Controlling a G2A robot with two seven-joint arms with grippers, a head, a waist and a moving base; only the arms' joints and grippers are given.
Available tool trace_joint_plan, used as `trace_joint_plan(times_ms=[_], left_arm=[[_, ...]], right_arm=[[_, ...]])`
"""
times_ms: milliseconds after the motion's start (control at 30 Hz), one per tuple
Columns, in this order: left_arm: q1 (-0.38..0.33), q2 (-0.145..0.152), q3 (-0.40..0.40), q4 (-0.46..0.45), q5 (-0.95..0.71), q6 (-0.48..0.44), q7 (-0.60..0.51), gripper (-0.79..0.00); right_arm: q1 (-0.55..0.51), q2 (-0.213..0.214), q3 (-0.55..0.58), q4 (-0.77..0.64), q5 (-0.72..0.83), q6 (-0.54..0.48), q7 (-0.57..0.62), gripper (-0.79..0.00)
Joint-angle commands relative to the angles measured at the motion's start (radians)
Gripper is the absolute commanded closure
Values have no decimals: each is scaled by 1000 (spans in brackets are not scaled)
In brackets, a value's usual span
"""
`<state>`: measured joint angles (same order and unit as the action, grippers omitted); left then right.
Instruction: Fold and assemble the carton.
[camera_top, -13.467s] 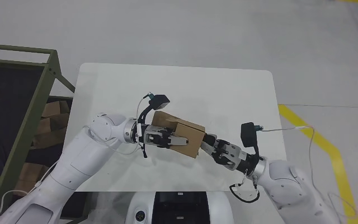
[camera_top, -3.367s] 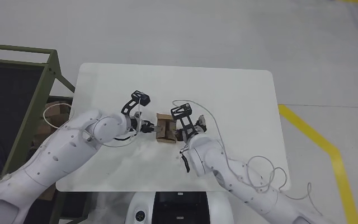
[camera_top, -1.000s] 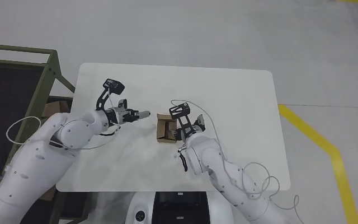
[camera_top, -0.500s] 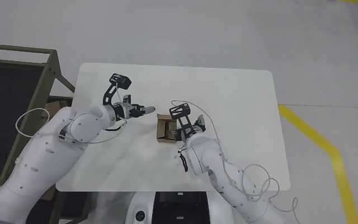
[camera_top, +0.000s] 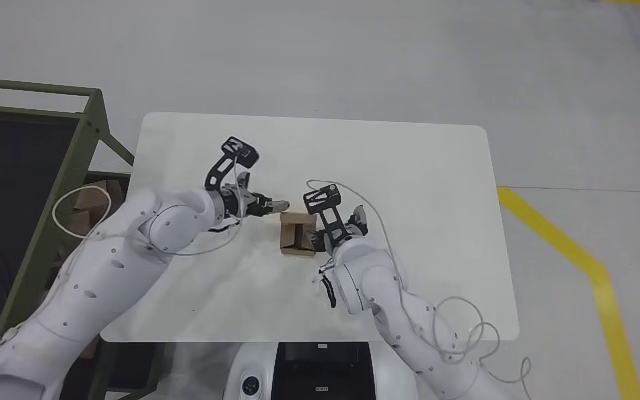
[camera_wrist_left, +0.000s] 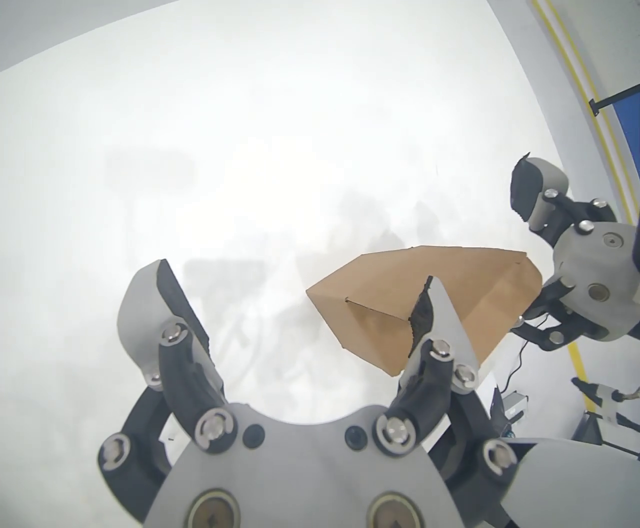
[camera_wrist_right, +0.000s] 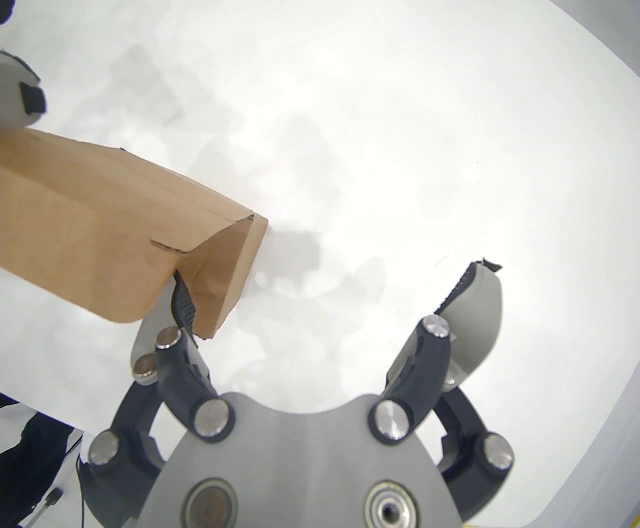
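The carton (camera_top: 295, 235) sat near the middle of the white table (camera_top: 420, 160), pretty much between the two grippers. From above it looked stood on end, with its long axis running up from the table and its open mouth facing up. The inside was just dark, so I couldn't tell what was in it. In the wrist views it showed as plain brown cardboard with a slit cut near one corner.

The left gripper (camera_wrist_left: 295, 275) was just beside the carton's left side with its fingers spread wide and nothing between them. One finger (camera_wrist_left: 435, 310) overlapped a carton corner in its own view, though I couldn't say if it actually touched.

The right gripper (camera_wrist_right: 330, 272) was on the opposite side, also spread wide. One of its fingers (camera_wrist_right: 182, 300) was tucked right against the carton's end flap edge, and the other hung out over bare table.

Off the table's left edge stood an olive frame (camera_top: 62, 170), with cardboard pieces (camera_top: 88, 212) piled down beside it.
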<state>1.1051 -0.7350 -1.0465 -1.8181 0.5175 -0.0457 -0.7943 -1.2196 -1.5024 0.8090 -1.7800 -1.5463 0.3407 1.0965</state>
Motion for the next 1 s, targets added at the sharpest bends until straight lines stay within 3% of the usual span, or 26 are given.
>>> trace_joint_plan(times_ms=[0, 233, 400, 967], left_arm=[[10, -2, -1, -5, 12, 3, 7, -785], [34, -8, -1, -21, 50, 5, 20, -785], [47, -12, -6, -43, 68, 0, 35, -785], [175, -6, -61, -144, 220, -50, 85, -785]], right_arm=[[-17, 2, 10, -22, -16, 1, -3, -785], [-174, 33, 112, -211, -5, -102, -48, -785], [-253, 48, 161, -269, -17, -159, -85, -785], [-271, 45, 147, -274, -50, -159, -94, -785]])
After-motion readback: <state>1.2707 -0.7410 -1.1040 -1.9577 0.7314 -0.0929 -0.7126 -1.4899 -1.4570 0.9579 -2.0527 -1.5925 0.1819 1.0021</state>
